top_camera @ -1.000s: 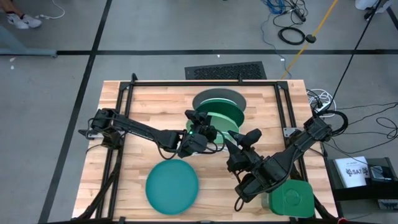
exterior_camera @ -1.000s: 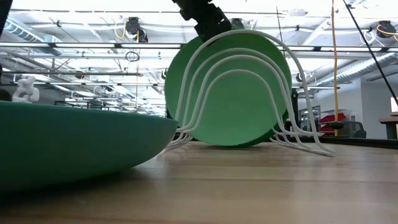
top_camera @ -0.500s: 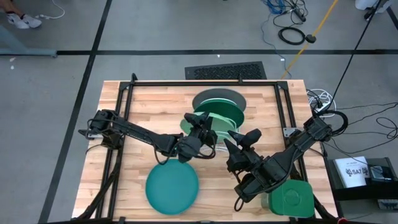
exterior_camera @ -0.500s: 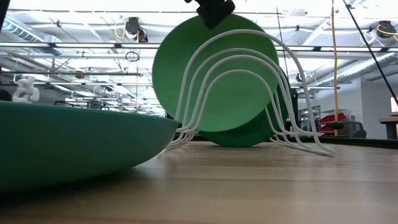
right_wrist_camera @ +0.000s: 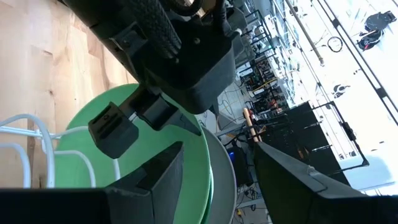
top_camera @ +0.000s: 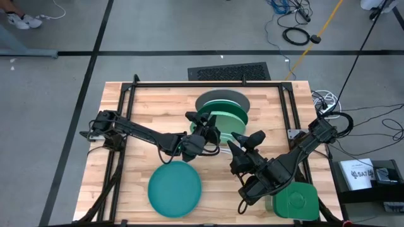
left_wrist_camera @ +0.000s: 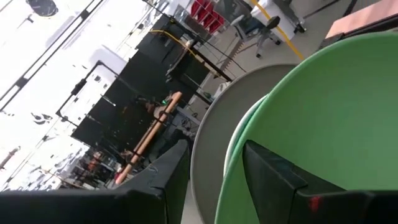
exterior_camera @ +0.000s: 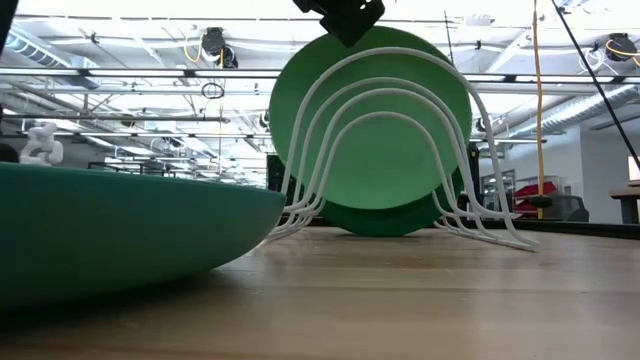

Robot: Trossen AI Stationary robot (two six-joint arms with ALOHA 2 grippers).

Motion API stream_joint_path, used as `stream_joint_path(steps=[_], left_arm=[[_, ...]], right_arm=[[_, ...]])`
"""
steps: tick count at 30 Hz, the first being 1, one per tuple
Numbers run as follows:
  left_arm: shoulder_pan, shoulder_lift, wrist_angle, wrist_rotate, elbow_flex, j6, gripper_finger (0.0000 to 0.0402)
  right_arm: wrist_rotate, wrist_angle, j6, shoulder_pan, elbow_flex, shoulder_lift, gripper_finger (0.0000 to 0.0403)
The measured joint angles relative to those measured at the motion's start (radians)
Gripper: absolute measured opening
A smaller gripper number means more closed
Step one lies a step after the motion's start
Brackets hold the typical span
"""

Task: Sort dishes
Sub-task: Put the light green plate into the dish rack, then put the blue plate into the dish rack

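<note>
Left gripper [top_camera: 203, 129] jaws straddle light green plate [exterior_camera: 370, 130] rim in rack [exterior_camera: 480, 215]; dark green plate [exterior_camera: 385, 218] mostly hidden. Right gripper [top_camera: 243, 140] jaws spread, empty.

five plates [top_camera: 175, 188], one wire rack [exterior_camera: 455, 215], one lidded container [top_camera: 295, 203], two claws [top_camera: 203, 125].

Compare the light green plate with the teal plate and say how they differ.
The light green plate stands on edge in the white wire rack, its top rim between the left gripper's part-open jaws; the teal plate lies flat on the table, ungripped and apart from the rack. Colour differs too. Both are round, similar in size.
</note>
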Motion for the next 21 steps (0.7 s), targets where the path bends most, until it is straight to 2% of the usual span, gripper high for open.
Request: stream_joint_path(steps=[7,12,15,17,21], left_arm=[[-0.012,0.0,-0.042,0.031,0.0,-0.002,0.0151],[-0.036,-0.001,-0.152,0.252,0.0,-0.103,0.0151],[-0.042,-0.001,-0.182,0.36,0.001,-0.105,0.0151],[-0.039,-0.001,-0.184,0.398,0.001,-0.105,0.0151],[-0.033,-0.001,-0.191,0.411,0.012,-0.105,0.0151]], right_arm=[[0.0,0.0,0.0,0.0,0.0,0.0,0.0187],[0.0,0.0,0.002,0.0,0.0,0.0,0.0187],[0.0,0.0,0.004,0.0,0.0,0.0,0.0187],[0.0,0.0,0.004,0.0,0.0,0.0,0.0187],[-0.001,0.0,0.004,0.0,0.0,0.0,0.0187]])
